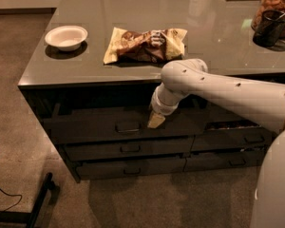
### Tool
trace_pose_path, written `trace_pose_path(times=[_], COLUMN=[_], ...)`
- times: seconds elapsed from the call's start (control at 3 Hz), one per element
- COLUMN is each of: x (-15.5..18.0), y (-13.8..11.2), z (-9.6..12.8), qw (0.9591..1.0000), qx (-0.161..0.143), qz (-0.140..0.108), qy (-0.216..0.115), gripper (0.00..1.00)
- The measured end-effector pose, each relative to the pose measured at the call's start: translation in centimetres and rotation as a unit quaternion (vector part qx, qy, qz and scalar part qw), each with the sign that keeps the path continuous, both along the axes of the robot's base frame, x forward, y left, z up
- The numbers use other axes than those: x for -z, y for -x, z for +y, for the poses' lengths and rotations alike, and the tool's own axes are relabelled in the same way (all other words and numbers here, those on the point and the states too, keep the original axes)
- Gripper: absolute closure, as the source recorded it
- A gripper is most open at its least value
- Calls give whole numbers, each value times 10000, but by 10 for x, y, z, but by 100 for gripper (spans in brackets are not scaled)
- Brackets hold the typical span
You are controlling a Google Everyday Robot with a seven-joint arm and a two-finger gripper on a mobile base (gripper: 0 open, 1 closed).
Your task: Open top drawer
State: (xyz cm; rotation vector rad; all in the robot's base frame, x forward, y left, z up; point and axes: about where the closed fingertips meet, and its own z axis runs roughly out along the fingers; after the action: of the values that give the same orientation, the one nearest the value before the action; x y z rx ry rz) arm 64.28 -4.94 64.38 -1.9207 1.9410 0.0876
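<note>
The top drawer (90,127) is the wide dark grey front just under the counter, with a small bar handle (128,126) at its centre. Its front stands a little out from the cabinet, with a dark gap above it. My gripper (156,120) points down from the white arm (218,87). It hangs against the drawer front just right of the handle and is not around the handle.
A grey counter (47,77) holds a white bowl (66,37), a snack bag (145,44) and a dark cup (268,30) beside a jar at the far right. Slimmer drawers (128,148) lie below and narrower ones (232,137) to the right. A black stand leg (40,201) rests on the floor at the lower left.
</note>
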Motion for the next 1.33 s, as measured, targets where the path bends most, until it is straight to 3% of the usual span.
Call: trace_pose_path(times=[0.33, 0.67, 1.33], x=[-2, -2, -1], y=[1, 1, -1], z=[0, 0, 0], qw=[10000, 10000, 10000], qx=[0, 0, -22], qz=[0, 0, 26], qy=[0, 0, 11], gripper=[100, 81, 35])
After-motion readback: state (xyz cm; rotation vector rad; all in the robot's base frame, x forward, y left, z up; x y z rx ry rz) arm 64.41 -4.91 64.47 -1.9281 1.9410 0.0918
